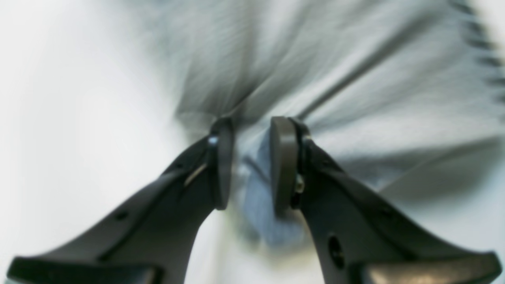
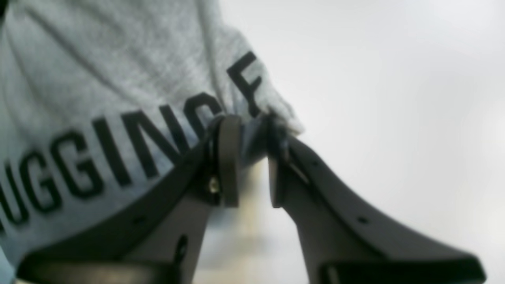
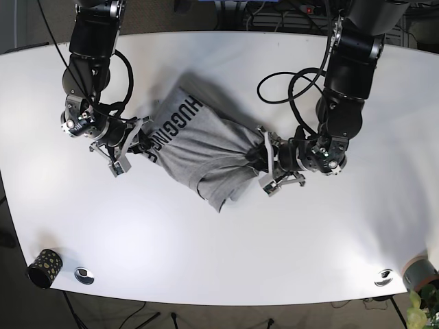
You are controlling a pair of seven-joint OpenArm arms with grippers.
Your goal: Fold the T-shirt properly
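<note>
A grey T-shirt (image 3: 199, 147) lies crumpled near the middle of the white table (image 3: 274, 233), its black lettering running along the edge toward 10 o'clock. 2 arms hold it from opposite sides.

The right gripper (image 3: 135, 144) sits at the shirt's 9 o'clock edge in the base view. In the right wrist view its jaws are clamped on a pinch of grey cloth (image 2: 252, 134) just past the last printed letter, and the fabric with the lettering spreads away toward 10 o'clock.

The left gripper (image 3: 264, 157) is at the shirt's 3 o'clock side in the base view, where the cloth bunches into tight folds. In the left wrist view its 2 pads (image 1: 282, 165) are closed on a gathered wad of fabric, with creases fanning out toward 12 and 2 o'clock; that view is blurred.

A loose corner of the shirt hangs toward 6 o'clock, between the grippers. A small dark patterned cup (image 3: 44, 267) stands near the table's 8 o'clock corner, well apart from the shirt, with a round metal disc (image 3: 84, 275) just beside it. Another disc (image 3: 383, 277) lies near the 4 o'clock corner.
</note>
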